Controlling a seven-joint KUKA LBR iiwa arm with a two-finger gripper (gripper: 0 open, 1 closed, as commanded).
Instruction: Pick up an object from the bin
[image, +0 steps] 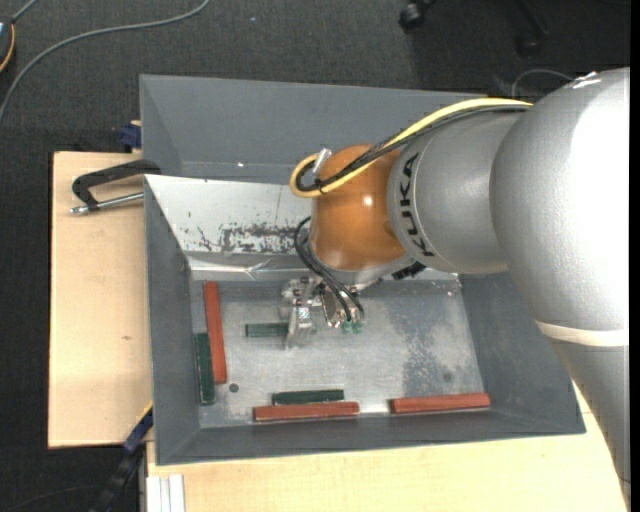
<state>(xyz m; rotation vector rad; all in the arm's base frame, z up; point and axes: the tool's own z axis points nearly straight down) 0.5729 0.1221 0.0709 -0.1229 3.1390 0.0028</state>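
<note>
Short dark green bar (265, 330), flat on bin floor (430, 350), hand (303, 322) just beside it, open or closed cannot tell

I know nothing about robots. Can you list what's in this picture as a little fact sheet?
Bin: grey metal bin, sloped walls
Gripper: gripper over the floor's middle
Nearest: small dark green bar, beside it on the view's left
Left wall: left red bar, left green bar
Front wall: front green bar, front red bar, right red bar
</note>
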